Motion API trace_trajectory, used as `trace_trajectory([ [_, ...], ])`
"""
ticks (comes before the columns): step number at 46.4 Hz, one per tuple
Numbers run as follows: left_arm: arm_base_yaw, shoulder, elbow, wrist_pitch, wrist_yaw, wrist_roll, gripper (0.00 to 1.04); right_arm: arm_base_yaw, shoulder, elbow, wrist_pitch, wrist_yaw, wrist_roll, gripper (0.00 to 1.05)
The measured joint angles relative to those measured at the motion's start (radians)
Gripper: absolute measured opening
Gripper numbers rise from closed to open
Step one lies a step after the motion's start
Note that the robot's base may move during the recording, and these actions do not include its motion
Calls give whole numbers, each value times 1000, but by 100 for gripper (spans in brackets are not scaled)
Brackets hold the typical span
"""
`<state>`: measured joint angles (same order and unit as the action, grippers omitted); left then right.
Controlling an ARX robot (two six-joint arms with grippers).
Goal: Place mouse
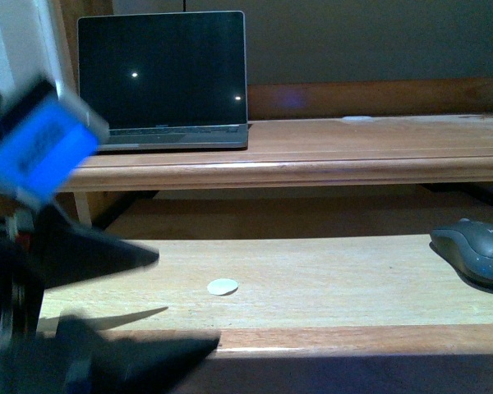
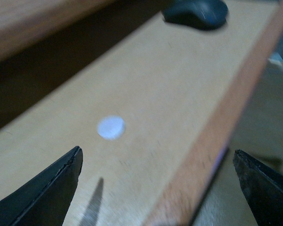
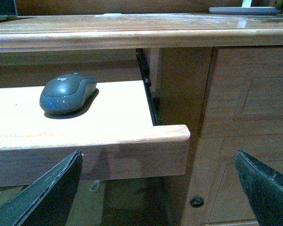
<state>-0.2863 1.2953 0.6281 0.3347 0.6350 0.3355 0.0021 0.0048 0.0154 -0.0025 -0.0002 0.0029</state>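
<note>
Mouse (image 1: 475, 250) rests on the pull-out tray (image 1: 329, 275), right end.

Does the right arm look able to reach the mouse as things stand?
Probably yes. The right gripper hangs open just in front of the pull-out tray, and the mouse sits uncovered near that tray's right end with nothing between. The desktop overhead may limit clearance.
</note>
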Motion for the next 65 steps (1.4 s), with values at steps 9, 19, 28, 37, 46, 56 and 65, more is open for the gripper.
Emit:
trace_trajectory([
  [9, -58, -118, -3, 31, -284, -307, 97, 0, 0, 0, 0, 0, 0, 97],
  [19, -144, -303, -109, -118, -558, -395, 97, 0, 0, 0, 0, 0, 0, 97],
  [28, -256, -570, -229, -252, -756, -440, 97, 0, 0, 0, 0, 0, 0, 97],
  [37, -367, -869, -331, -396, -958, -503, 97, 0, 0, 0, 0, 0, 0, 97],
  [46, -269, -1046, -446, -274, -1141, -406, 73, 0, 0, 0, 0, 0, 0, 97],
  [56, -63, -1149, -512, -309, -966, -358, 41, 0, 0, 0, 0, 0, 0, 97],
  [65, 50, -1196, -537, -322, -858, -351, 11, 0, 0, 0, 0, 0, 0, 97],
])
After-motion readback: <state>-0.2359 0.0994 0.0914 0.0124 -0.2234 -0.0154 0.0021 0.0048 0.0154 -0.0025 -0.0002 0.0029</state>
